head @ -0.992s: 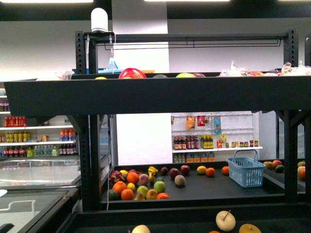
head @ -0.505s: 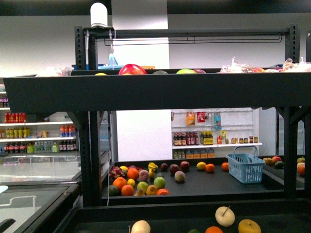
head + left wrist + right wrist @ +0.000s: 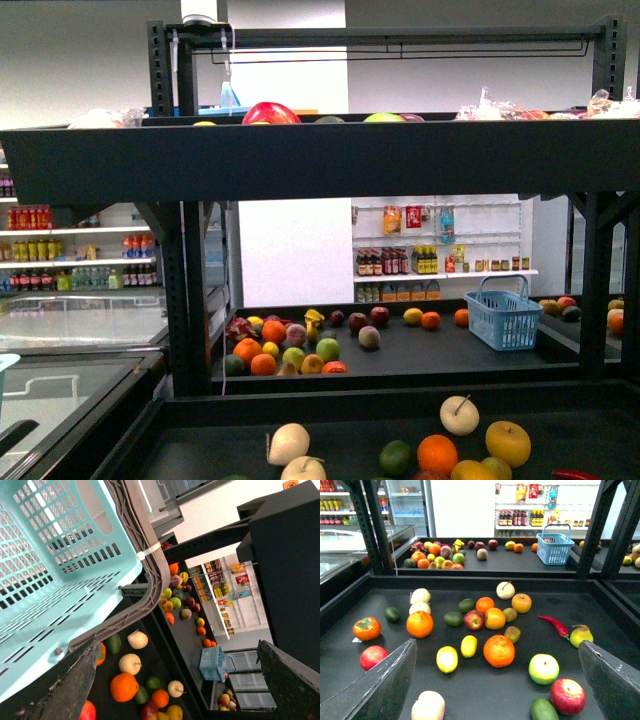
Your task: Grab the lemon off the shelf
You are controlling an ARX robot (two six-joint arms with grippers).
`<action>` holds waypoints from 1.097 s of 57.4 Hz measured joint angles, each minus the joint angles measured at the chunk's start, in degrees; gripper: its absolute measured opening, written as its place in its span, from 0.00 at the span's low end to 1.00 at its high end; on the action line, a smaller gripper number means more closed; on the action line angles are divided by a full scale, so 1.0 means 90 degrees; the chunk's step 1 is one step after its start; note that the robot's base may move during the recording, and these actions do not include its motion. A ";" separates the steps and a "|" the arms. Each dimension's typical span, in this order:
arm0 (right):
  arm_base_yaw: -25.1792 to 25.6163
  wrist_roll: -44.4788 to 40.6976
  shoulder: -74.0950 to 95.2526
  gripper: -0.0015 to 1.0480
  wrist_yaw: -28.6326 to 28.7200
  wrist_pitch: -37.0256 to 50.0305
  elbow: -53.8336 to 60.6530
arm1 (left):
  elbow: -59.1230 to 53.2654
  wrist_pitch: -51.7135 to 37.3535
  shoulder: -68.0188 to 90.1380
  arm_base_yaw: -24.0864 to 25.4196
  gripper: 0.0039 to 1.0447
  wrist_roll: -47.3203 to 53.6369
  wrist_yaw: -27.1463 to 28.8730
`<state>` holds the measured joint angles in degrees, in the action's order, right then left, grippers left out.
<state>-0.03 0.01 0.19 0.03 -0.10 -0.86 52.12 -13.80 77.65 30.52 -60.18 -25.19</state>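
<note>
Two lemons lie side by side on the shelf's dark tray [image 3: 485, 695] in the right wrist view: a rounder one [image 3: 447, 659] and a smaller one [image 3: 468, 646]. My right gripper [image 3: 496, 647] is open above this tray, and both lemons lie between its fingers and further out, left of the midline. An orange [image 3: 499, 650] lies just right of the lemons. My left gripper [image 3: 177, 645] is open with nothing between its fingers, beside a pale teal basket [image 3: 60, 555]. The black shelf frame [image 3: 300, 160] fills the front view, where neither gripper shows.
Apples [image 3: 567, 696], a green apple [image 3: 543, 668], a red chili [image 3: 553, 625], a pear [image 3: 581, 635] and oranges crowd the same tray. Black posts [image 3: 372, 530] stand at its far corners. A blue basket [image 3: 555, 547] stands on the tray behind. Bottle shelves [image 3: 440, 265] line the wall.
The front view has shifted downward: the upper tier sits higher in the picture and more fruit of the near tray shows at the bottom.
</note>
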 joint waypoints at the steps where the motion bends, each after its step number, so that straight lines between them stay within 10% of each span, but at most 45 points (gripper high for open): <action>1: 0.0000 0.0000 0.0000 0.93 0.0000 0.0000 0.0000 | 0.0104 0.0005 0.0124 0.0012 0.92 -0.0068 -0.0022; 63: 0.0000 0.0000 0.0000 0.93 0.0000 0.0000 0.0000 | 0.4029 0.0114 0.3925 0.0024 0.92 -0.1496 -0.0240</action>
<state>-0.03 0.01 0.19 0.03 -0.10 -0.86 88.38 -12.78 112.97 30.74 -73.65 -27.35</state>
